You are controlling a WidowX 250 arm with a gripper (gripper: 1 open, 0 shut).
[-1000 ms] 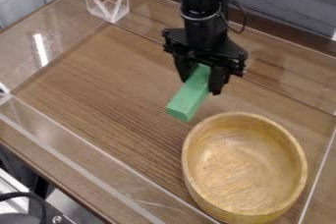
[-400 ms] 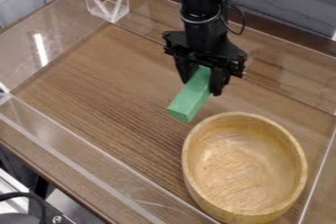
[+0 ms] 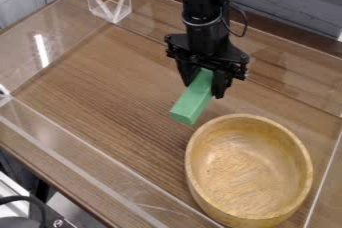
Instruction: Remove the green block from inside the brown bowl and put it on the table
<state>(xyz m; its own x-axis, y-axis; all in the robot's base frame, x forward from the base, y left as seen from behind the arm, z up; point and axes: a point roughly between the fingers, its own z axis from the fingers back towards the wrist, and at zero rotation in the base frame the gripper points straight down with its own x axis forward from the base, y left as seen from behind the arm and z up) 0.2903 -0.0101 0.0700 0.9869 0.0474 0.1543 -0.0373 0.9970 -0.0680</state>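
On the wood-grain table [image 3: 94, 87], walled in clear acrylic, the gripper [image 3: 206, 74] clamps the green block [image 3: 191, 101] beside the brown bowl [image 3: 251, 169].

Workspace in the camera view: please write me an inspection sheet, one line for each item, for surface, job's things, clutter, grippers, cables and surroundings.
Surface: brown wooden table with low clear walls at its edges.
Job's things: green block is outside the wooden bowl, tilted, its top end between the fingers; the bowl looks empty.
Clutter: one small clear stand at the far left corner.
Grippers: gripper points down, shut on the green block; whether the block's low end touches the table cannot be told.
Cables: a dark cable runs along the arm.
Surroundings: grey background, dark objects at bottom left, unclear.
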